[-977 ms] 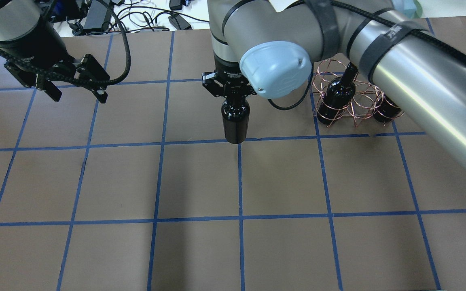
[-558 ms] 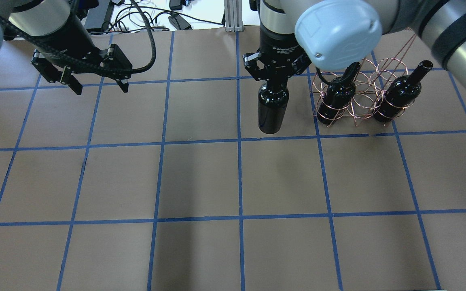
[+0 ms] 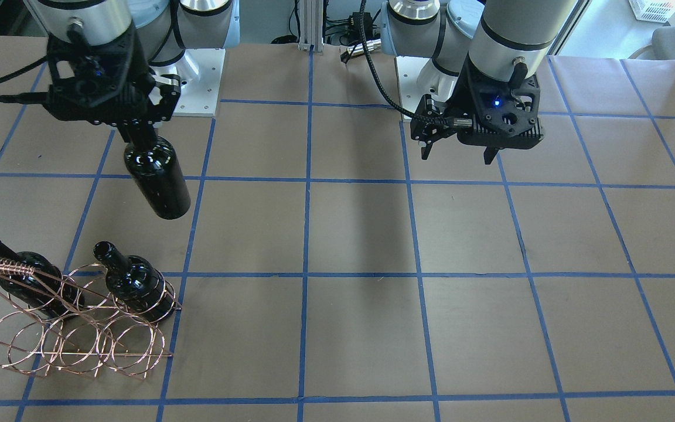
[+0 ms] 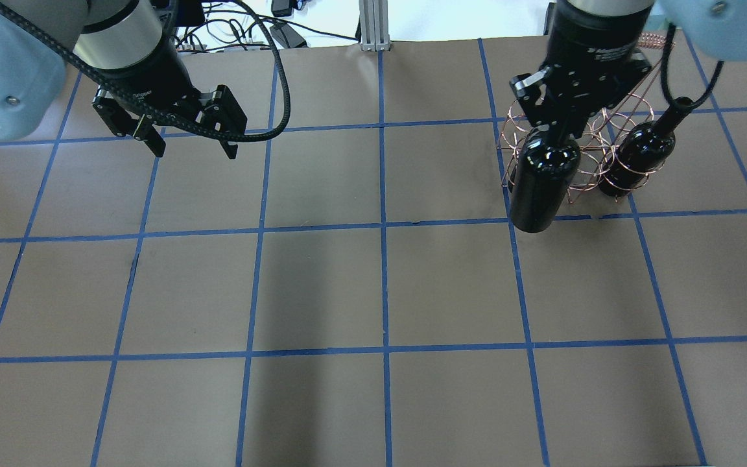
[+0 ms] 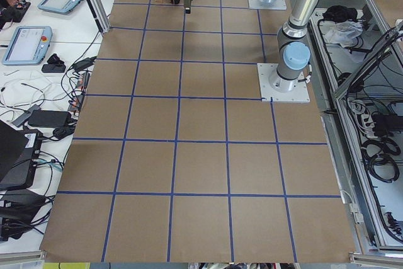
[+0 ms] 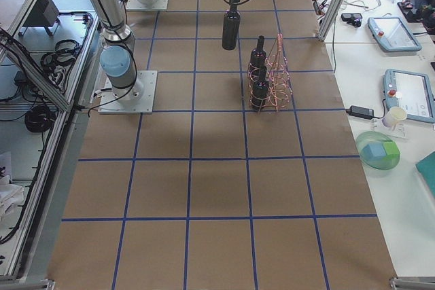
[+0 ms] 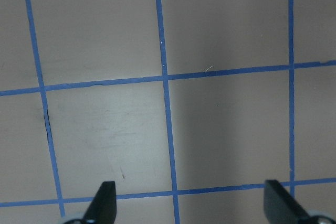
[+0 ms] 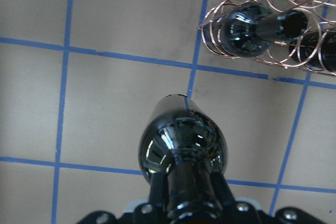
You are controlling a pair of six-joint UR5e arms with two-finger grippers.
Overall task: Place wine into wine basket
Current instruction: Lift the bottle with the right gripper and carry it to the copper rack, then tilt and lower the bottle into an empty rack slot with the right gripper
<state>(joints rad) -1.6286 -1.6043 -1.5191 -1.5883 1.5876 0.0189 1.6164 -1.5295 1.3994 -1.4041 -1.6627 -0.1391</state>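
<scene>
Above the far right part of the brown paper-covered desk (image 4: 321, 292) with its blue tape grid, the glossy, nearly black glass wine bottle (image 4: 542, 185) is held clear of the surface. It is clamped at the neck by the right hand (image 4: 563, 126), whose 2 fingers are closed on either side of the glass, and the body hangs down below them. From the right side camera the bottle (image 6: 230, 28) is seen upright in the air, on the robot's side of the copper thin-wire wine basket (image 3: 79, 347) and apart from it. From the right wrist camera the bottle's shoulder (image 8: 184, 140) fills the middle, and the rack lies ahead and to the right.

The basket stands on the desk near its edge, its coiled handle (image 3: 3, 266) raised at one end. 2 more dark bottles are lodged in its rings, 1 at each end (image 3: 138, 287) (image 3: 33, 281), necks pointing straight up.

The left hand (image 4: 192, 149) is held above bare paper well away from the basket, with its fingers (image 7: 105, 200) spread apart and nothing between them.
</scene>
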